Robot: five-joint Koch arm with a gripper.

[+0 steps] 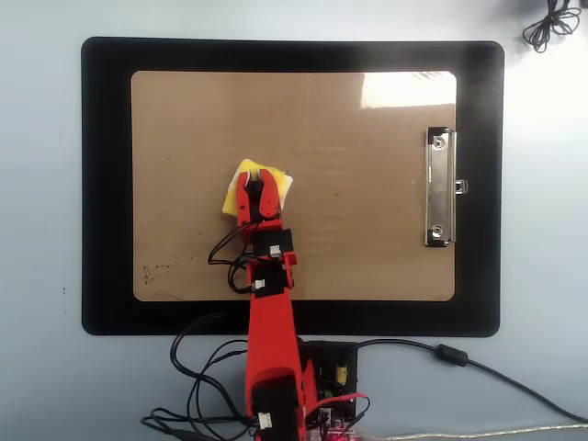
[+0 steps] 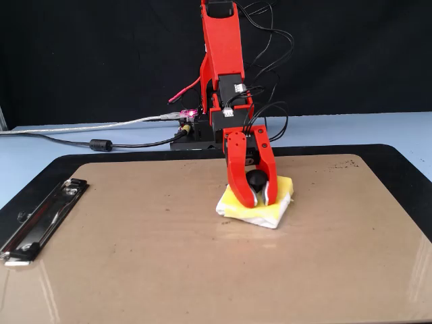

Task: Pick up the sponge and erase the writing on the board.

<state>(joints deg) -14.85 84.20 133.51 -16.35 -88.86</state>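
Gripping the black knob of one sponge, the arm's fingers are closed around it and hide most of the sponge from overhead. Sponge lies flat on one board, left of centre overhead. No writing discernible; only faint specks near the board's lower-left corner.

One sponge, one board, one black mat — one red arm.

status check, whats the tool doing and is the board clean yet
Tool shut on the sponge's black knob. Sponge flat on the board. No drawing visible, only faint specks. Nothing in the way.
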